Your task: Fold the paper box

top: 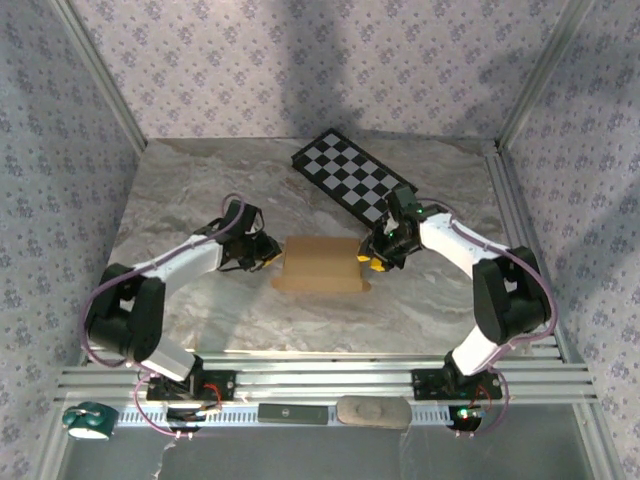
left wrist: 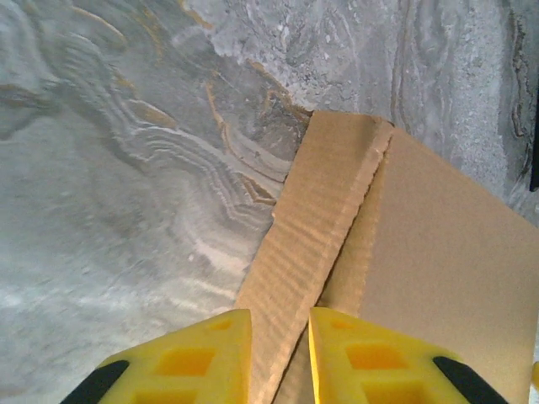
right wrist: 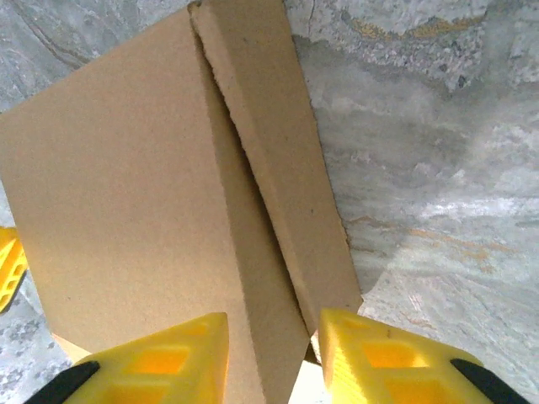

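Paper box [top: 318, 264] edges between fingers [left wrist: 194, 358], tabletop [top: 200, 190] around

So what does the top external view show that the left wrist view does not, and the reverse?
From above: the whole paper box, the checkered board, the right tool at the box's right end. From the left wrist: the ribbed side flap between the left tool's yellow fingers. Shared: tan cardboard on the marble table.

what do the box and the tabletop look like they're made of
The paper box: tan cardboard, matte; faint ribbing on the flap and a rough cut edge suggest corrugated board. The table: grey marble-patterned top with swirling tan veins; real stone or printed laminate, cannot tell.
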Available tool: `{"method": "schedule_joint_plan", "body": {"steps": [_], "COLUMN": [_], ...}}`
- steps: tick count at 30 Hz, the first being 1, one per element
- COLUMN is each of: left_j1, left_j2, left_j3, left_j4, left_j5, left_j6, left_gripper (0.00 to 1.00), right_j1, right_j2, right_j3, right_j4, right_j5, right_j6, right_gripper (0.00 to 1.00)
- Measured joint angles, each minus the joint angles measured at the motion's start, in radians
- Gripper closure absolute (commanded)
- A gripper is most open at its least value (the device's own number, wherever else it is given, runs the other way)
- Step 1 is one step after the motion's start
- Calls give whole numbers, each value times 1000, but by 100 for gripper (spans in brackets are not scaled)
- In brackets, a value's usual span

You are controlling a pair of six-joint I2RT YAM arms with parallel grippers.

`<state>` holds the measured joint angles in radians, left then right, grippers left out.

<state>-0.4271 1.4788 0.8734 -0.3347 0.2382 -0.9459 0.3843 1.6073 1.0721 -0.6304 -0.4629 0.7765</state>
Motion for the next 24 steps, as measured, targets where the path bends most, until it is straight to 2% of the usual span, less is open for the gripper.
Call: {"method": "schedule_joint_plan", "body": {"steps": [3,6,11,14,24], "left_j1": [-5,-35,-111,-139,-151], "left_j2": [-116,-183,-77,2,73], "left_j3": [0,29,104,102,21], "left_j4": [-50,-80,-69,-67,-10], "left_j5": [-62,-79,-35,-20,-21], "left_j6": [25,61,90,90,89], "left_gripper": [73,73,75,75,76], "right_j1": [36,87,155,162,162], "right_j2": [-62,-118,-93,-56,-9], "right_j3": [0,9,28,18,-96], "right_j4": [-11,-10,30,65,150], "right_j5": [59,113,130,135,138], "right_j6": [0,4,23,36,72], "right_gripper": [71,78,82,82,82]}}
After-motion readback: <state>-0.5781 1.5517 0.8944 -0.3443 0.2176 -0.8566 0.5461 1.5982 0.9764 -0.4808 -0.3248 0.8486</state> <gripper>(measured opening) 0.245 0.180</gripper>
